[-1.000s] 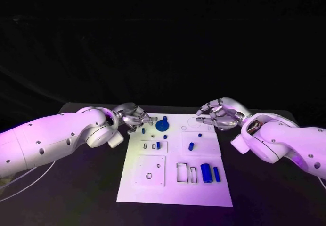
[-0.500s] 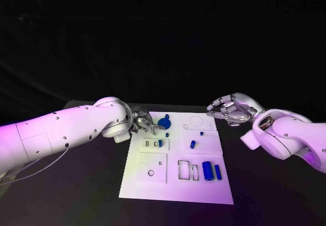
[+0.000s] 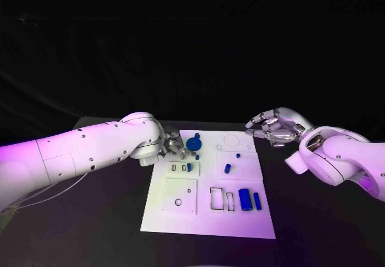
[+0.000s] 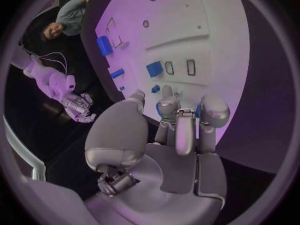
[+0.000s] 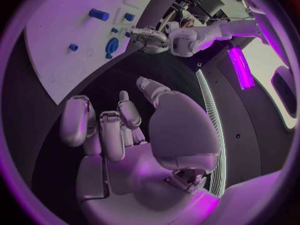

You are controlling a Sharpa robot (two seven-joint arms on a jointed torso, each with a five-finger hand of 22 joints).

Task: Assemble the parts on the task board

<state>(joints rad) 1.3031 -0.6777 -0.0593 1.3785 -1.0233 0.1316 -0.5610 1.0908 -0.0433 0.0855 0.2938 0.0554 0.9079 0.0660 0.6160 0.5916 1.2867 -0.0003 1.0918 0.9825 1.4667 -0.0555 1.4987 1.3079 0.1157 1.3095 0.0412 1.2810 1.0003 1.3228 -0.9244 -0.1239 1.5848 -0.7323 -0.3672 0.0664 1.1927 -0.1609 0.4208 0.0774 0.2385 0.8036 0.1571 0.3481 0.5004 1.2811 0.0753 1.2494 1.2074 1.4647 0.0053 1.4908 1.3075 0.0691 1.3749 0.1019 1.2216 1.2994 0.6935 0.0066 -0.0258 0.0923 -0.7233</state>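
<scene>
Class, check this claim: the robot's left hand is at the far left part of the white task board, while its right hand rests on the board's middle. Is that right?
Not quite. The left hand is at the far left part of the task board, but the right hand is off the board, past its far right corner, over the black table. The head view shows this.

A black table (image 3: 321, 222) stands before dark drapes (image 3: 192, 67) under purple light.

A black table (image 3: 96, 222) carries everything here, stretching wide and dark across the scene. Flat on its middle lies the white task board (image 3: 208, 222), long side running from near to far, bare dark tabletop showing on both its left and right sides.
</scene>
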